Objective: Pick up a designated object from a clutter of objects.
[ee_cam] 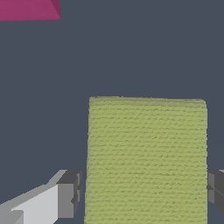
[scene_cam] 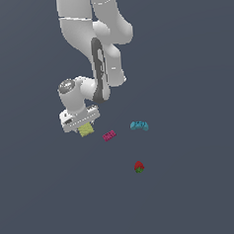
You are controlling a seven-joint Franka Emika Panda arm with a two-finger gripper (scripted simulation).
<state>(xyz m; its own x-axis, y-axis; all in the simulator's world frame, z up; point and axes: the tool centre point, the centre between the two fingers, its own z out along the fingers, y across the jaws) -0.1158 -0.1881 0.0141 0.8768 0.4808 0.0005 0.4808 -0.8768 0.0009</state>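
Only the wrist view shows the tool [ee_cam: 142,192] open, fingers [ee_cam: 70,194] flanking the yellow-green pad [ee_cam: 146,159] with slim gaps. The pad lies flat on the desk [ee_cam: 131,52], running lengthwise away from the camera. Beyond, in the exterior view, sit a magenta brick [scene_cam: 109,135], cyan piece [scene_cam: 139,126] and strawberry [scene_cam: 138,167], well apart.

A flat yellow-green pad [ee_cam: 147,159] — finely speckled — is seen lying, seemingly level, near a magenta brick [scene_cam: 109,135].
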